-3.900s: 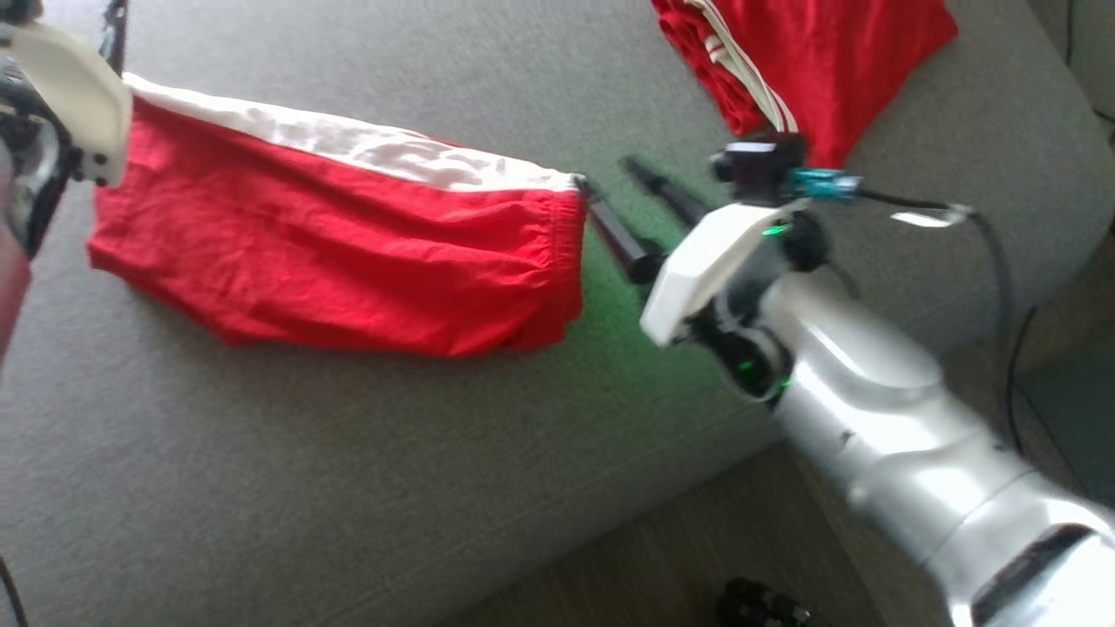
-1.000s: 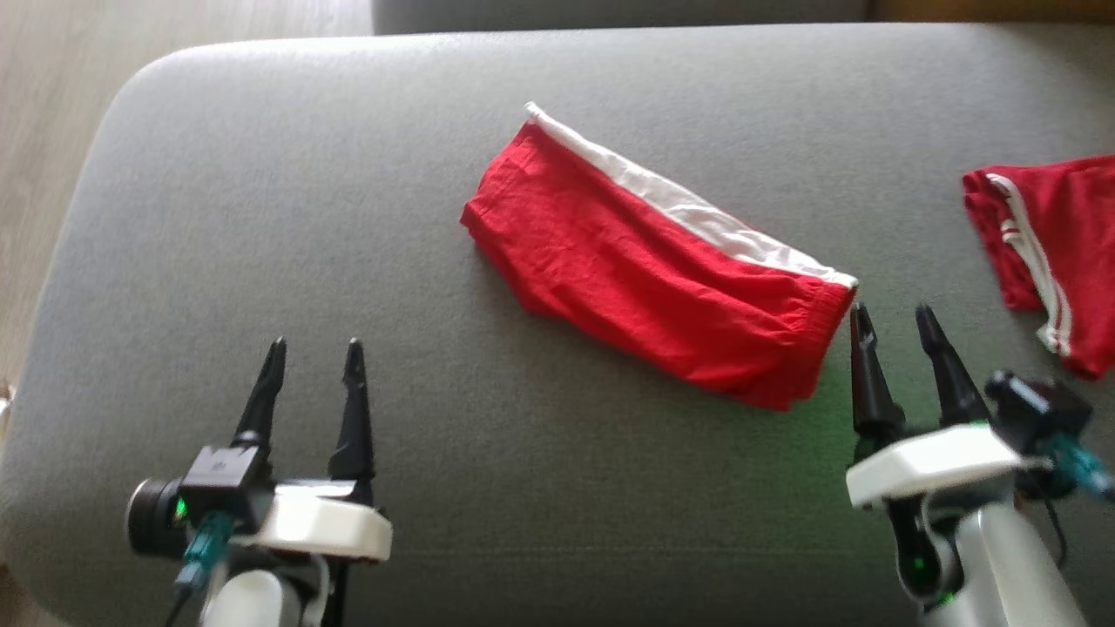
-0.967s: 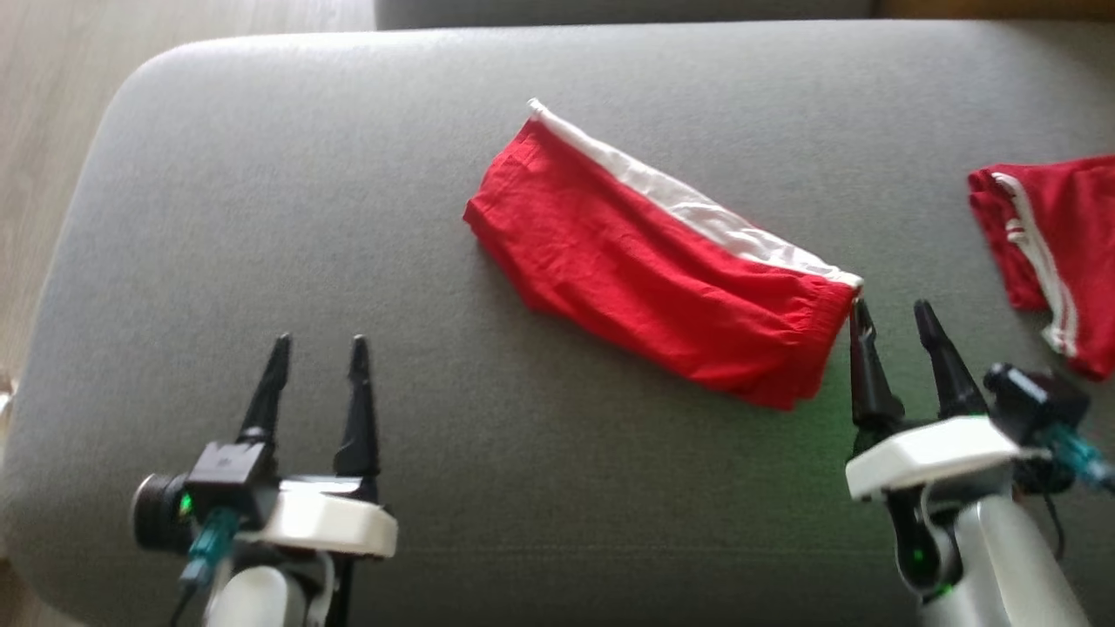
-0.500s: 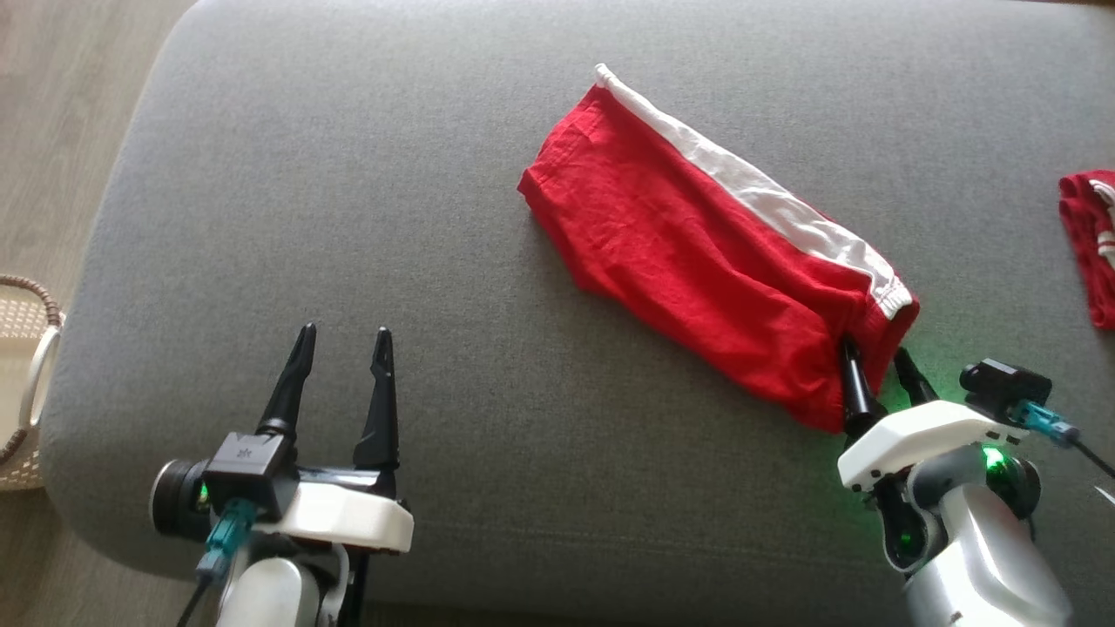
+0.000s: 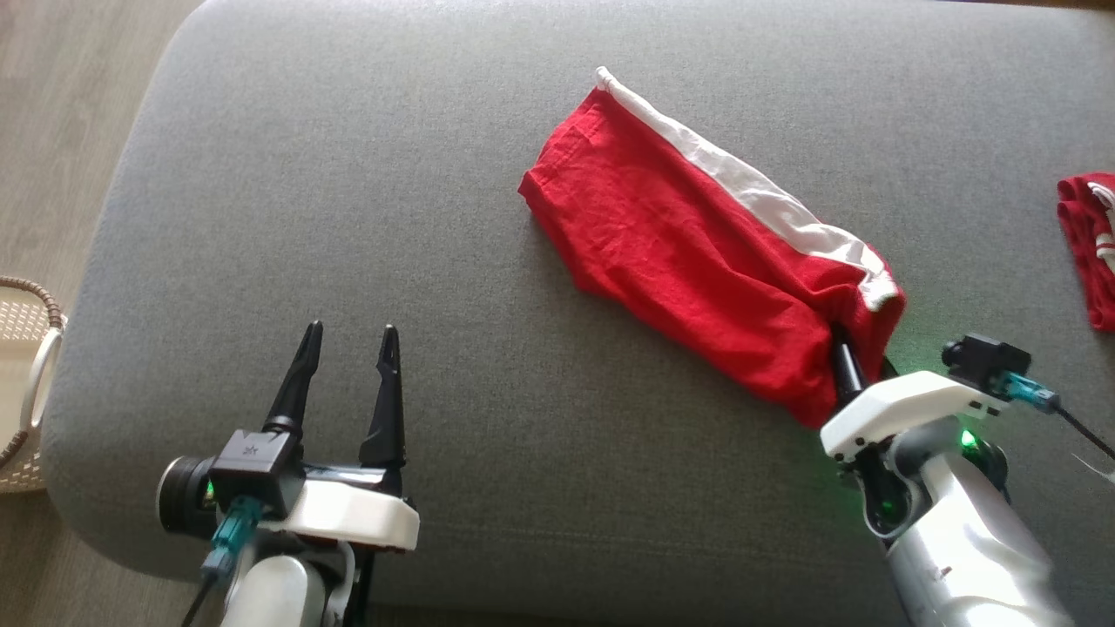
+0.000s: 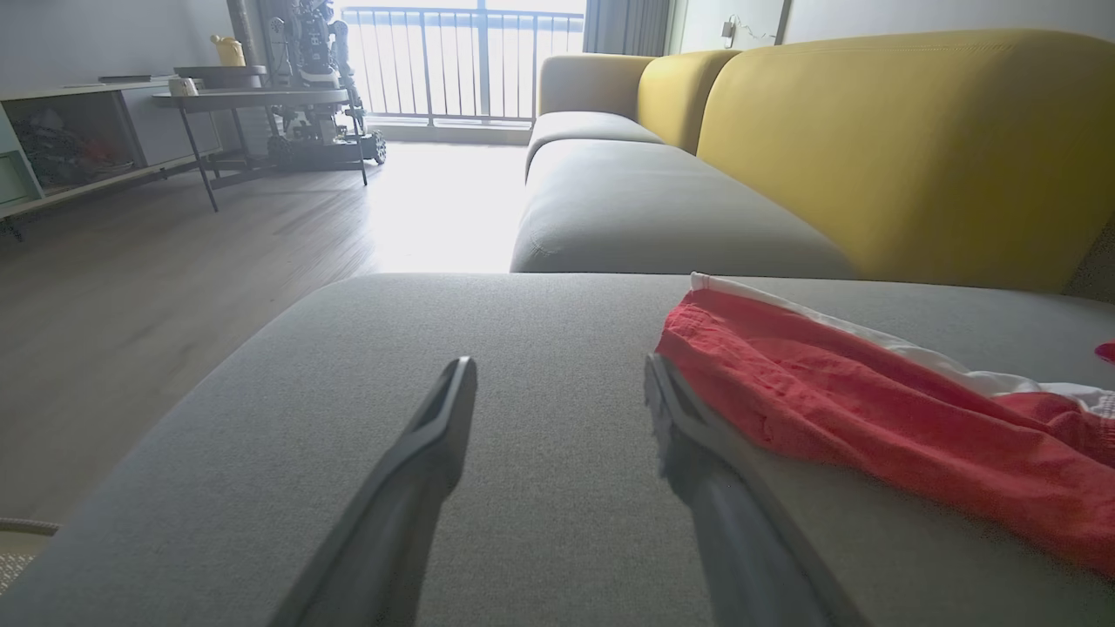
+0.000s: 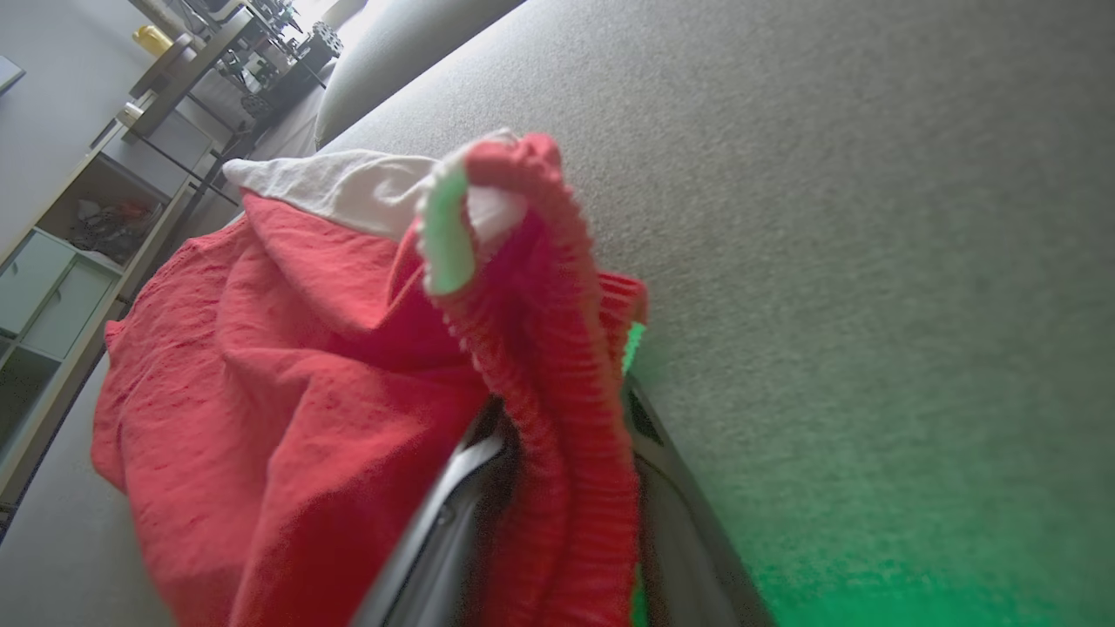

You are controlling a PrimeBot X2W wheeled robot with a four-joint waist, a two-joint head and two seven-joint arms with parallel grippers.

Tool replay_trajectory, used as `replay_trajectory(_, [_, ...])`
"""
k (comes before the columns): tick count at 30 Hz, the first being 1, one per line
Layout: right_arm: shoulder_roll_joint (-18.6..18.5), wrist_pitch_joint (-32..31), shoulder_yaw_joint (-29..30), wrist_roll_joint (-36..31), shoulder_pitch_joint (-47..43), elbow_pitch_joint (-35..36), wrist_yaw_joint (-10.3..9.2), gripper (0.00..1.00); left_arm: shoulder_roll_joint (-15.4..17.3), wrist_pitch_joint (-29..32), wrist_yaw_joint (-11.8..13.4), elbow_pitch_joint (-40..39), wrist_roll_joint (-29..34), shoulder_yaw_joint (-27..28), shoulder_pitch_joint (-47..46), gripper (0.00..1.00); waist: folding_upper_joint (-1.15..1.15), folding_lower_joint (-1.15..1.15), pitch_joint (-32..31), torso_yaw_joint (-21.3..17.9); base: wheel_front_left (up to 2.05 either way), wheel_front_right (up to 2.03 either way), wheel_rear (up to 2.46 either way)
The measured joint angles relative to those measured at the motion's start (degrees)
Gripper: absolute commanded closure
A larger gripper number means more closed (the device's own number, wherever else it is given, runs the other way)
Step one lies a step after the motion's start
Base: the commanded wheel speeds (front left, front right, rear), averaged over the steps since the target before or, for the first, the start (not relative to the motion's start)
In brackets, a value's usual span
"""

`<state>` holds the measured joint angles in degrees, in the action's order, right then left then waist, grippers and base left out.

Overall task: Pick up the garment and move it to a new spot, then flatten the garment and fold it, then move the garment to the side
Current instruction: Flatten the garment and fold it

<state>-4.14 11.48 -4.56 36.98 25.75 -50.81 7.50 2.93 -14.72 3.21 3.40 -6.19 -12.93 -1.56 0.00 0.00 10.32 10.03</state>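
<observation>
From the head view, we see the red shorts lying slantwise on the grey sofa cushion, their white side stripe along the far edge. The right gripper is at the shorts' near end, its fingertips buried in the bunched cloth. The left gripper hovers over bare cushion, well apart from the shorts, jaws spread wide and holding nothing. A second red garment lies at the right edge. A wicker basket stands on the floor at the left edge — we cannot tell what it holds, since most of it is cut off.

From the left wrist view, we see the left gripper with its fingers parted over the cushion, the shorts beyond and to the right, and a yellow backrest behind.

From the right wrist view, the right gripper is closing on the shorts — the ribbed waistband stands up between its two fingers.
</observation>
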Motion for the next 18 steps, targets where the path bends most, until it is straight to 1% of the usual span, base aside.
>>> replay_trajectory(2, [0.0, 0.2, -1.4, 0.6, 0.9, -1.2, 0.00, 0.55, 0.0, 0.0, 0.0, 0.0, 0.0, 0.0, 0.0, 0.00, 0.00, 0.00, 0.0, 0.1, 0.00, 0.00, 0.00])
replay_trajectory(3, [-0.1, 0.2, -2.2, 1.0, 1.2, -1.4, 0.00, 0.67, 0.0, 0.0, 0.0, 0.0, 0.0, 0.0, 0.0, 0.00, 0.00, 0.00, 0.1, 0.1, 0.00, 0.00, 0.00])
replay_trajectory(4, [-0.1, 0.2, -3.2, 1.6, 1.5, -1.5, 0.00, 1.00, 0.0, 0.0, 0.0, 0.0, 0.0, 0.0, 0.0, 0.00, 0.00, 0.00, 0.1, 0.2, 0.00, 0.00, 0.00])
replay_trajectory(6, [-0.1, 0.2, -4.8, 2.4, 2.1, -2.1, 0.00, 1.00, 0.0, 0.0, 0.0, 0.0, 0.0, 0.0, -0.1, 0.00, 0.00, 0.00, 0.1, 0.2, 0.00, 0.00, 0.00])
replay_trajectory(11, [0.0, 1.6, -5.1, 1.4, 3.5, -5.2, 0.01, 1.00, 0.0, 0.0, 0.0, 0.1, 0.0, 0.0, -0.1, 0.00, 0.00, 0.00, -0.4, 0.4, 0.00, 0.00, 0.00])
replay_trajectory(18, [0.0, 2.2, -3.5, -3.3, 5.7, -8.5, 0.01, 1.00, 0.0, 0.0, 0.0, 0.2, 0.0, 0.0, -0.1, 0.00, 0.00, 0.00, -0.9, 0.4, 0.00, 0.00, 0.00])
